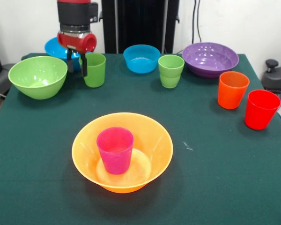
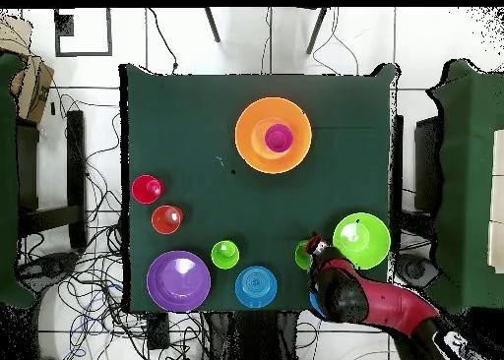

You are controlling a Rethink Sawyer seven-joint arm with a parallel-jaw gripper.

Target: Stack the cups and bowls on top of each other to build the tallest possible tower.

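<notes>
My gripper (image 1: 77, 65) at the far left cup, the tower only begun.

Left to right in the front view: the green bowl (image 1: 37, 76), then my jaws, open, one dark finger (image 1: 84, 64) against the rim of a green cup (image 1: 94, 69); nearer the camera, the pink cup (image 1: 115, 150) stands upright inside the orange bowl (image 1: 122, 151); behind, a blue bowl (image 1: 141, 58), second green cup (image 1: 170, 71), purple bowl (image 1: 210, 59), orange cup (image 1: 232, 89), red cup (image 1: 261, 109).

orange bowl (image 1: 122, 152) w/ purple-pink cup (image 1: 115, 150) inside; lime green bowl (image 1: 37, 77); two lime green cups (image 1: 94, 69) (image 1: 170, 71); two blue bowls (image 1: 141, 58); purple bowl (image 1: 210, 59); orange cup (image 1: 232, 89); red cup (image 1: 261, 109); dark green table (image 1: 215, 178); red and black gripper (image 1: 77, 64)
</notes>
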